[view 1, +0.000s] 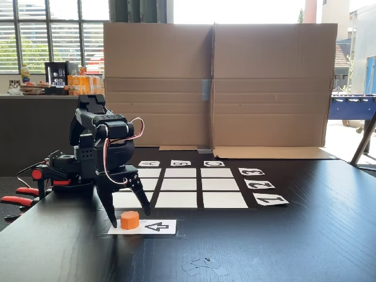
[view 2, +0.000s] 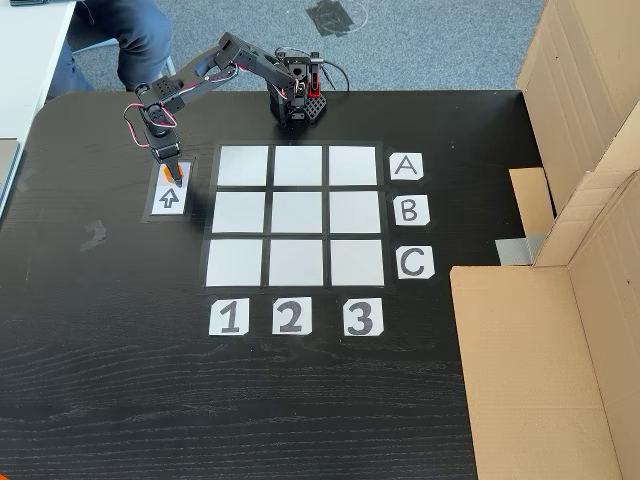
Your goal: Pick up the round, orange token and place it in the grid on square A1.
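1. Here, far left in a fixed view, I log the arm (view 1: 97, 147): base clamped at the table edge, folded forward and down so the tool hangs over the start card.
2. Gripper (view 1: 127, 218): fingers spread apart, one tip either side of the token (view 1: 130, 220), tips down at card level. I judge them not yet closed on it; whether a pad already touches, I cannot tell. In another fixed view the gripper (view 2: 175, 178) covers most of the token (view 2: 174, 172), so that view does not settle it.
3. Token: sits on the blank end of the arrow card (view 1: 157, 227), just beside the printed arrow. I take the card as a fixed pick-up mark, which is why the arm arrives so squarely over it.
4. Grid (view 2: 296, 219): nine white cells, none holding anything, lying just right of the arrow card in that view.
5. A1 (view 2: 243, 166): the cell in row A, column 1, the corner nearest the token. The carry I plan is therefore short, a lift and a small swing.
6. Label cards A, B, C (view 2: 409, 212) and 1, 2, 3 (view 2: 289, 316): set outside the cells to name rows and columns.
7. Cardboard screen (view 1: 217, 85): stands behind the table (view 1: 305, 235), I suppose to block the bright windows.
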You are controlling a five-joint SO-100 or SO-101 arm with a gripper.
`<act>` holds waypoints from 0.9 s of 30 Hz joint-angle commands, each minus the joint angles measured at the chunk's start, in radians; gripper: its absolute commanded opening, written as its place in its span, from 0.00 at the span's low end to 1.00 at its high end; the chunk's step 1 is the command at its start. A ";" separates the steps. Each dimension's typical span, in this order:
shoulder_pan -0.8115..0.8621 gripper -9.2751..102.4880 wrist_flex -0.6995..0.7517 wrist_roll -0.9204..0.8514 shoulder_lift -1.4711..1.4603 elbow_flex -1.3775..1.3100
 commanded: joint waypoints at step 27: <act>0.043 0.12 0.023 0.006 0.285 -0.026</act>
